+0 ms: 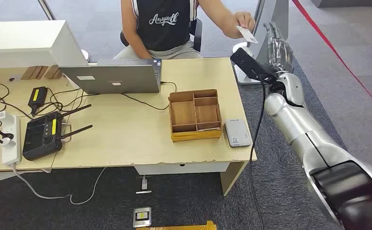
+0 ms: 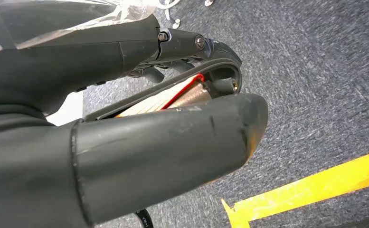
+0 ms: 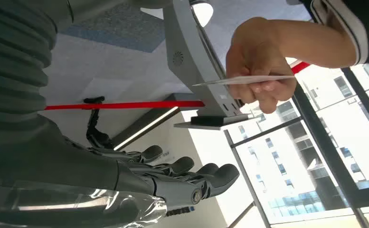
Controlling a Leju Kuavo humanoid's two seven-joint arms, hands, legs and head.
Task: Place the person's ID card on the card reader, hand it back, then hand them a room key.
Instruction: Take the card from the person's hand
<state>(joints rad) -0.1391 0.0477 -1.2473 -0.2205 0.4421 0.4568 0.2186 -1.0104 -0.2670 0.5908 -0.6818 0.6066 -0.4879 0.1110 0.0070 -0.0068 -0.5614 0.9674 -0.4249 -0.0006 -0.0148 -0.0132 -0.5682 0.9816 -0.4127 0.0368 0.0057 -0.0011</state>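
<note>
White ID card point(image 1: 247, 34); grey card reader point(image 1: 237, 132)

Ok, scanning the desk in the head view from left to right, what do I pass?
Power strip → black controller → laptop → wooden tray → card reader, then past the desk the right hand.

My right arm point(image 1: 313, 139) reaches forward and up with its hand point(image 1: 277, 45) open, fingers point(image 3: 192, 173) stretched out side by side and holding nothing (my left hand point(image 2: 125, 142) hangs low, its grip unclear from here).
</note>
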